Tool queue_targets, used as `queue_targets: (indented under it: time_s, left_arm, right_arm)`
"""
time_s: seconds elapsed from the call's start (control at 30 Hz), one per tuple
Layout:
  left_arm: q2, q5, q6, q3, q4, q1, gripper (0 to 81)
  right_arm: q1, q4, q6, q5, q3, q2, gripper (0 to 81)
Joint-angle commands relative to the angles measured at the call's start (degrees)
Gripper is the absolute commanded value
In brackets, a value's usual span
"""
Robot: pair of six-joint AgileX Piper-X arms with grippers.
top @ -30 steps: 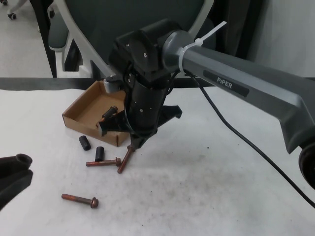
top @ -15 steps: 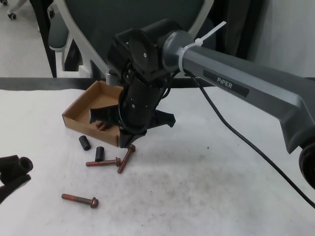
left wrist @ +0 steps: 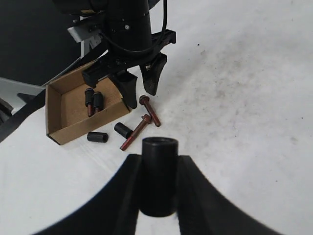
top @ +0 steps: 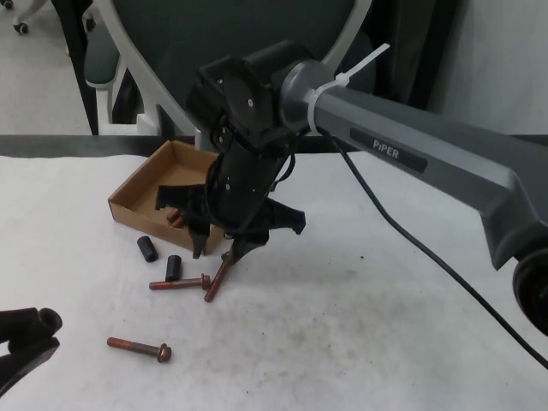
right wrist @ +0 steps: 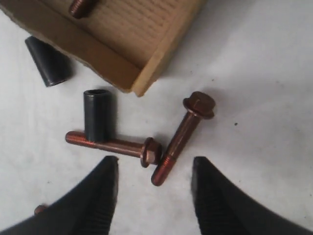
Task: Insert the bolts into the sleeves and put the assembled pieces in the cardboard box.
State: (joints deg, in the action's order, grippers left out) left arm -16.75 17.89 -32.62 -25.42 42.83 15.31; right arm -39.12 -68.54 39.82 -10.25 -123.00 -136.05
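My right gripper (top: 221, 247) hangs open just above two crossed copper bolts (right wrist: 183, 134) (right wrist: 115, 144) beside the cardboard box (top: 137, 216); nothing is between its fingers (right wrist: 98, 196). A black sleeve (right wrist: 98, 115) lies against one bolt, and a second sleeve (right wrist: 49, 61) lies by the box wall. Two assembled pieces (left wrist: 93, 100) lie inside the box. My left gripper (left wrist: 159, 169) is shut on an upright black sleeve (left wrist: 159, 181), at the near left of the bench (top: 38, 336). A third bolt (top: 139, 347) lies alone nearer the front.
The right arm's long grey link (top: 411, 158) and its cable (top: 428, 248) cross the right half of the white bench. A chair base (top: 128, 77) stands behind the bench's far edge. The bench right of the bolts (left wrist: 244, 98) is bare.
The right gripper has turned and come down from the box's edge over the loose bolts, fingers spread. The left gripper with its sleeve has drawn back toward the near edge.
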Motion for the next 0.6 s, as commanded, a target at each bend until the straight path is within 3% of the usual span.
queue_targets:
  time_s: [0.0,0.23,0.57]
  left_arm:
    - [0.4,1.5,4.8,0.0,-0.2,0.1,0.8]
    - [0.4,4.5,7.0,0.0,-0.2,0.1,0.8]
    - [0.4,4.5,7.0,0.0,-0.2,0.1,0.8]
  right_arm:
    - [0.1,0.6,1.4,-0.8,-0.1,-0.6,43.8]
    - [0.1,3.1,2.7,-1.3,-0.3,-3.1,43.8]
    - [0.2,6.6,5.0,6.3,-0.2,-3.4,43.8]
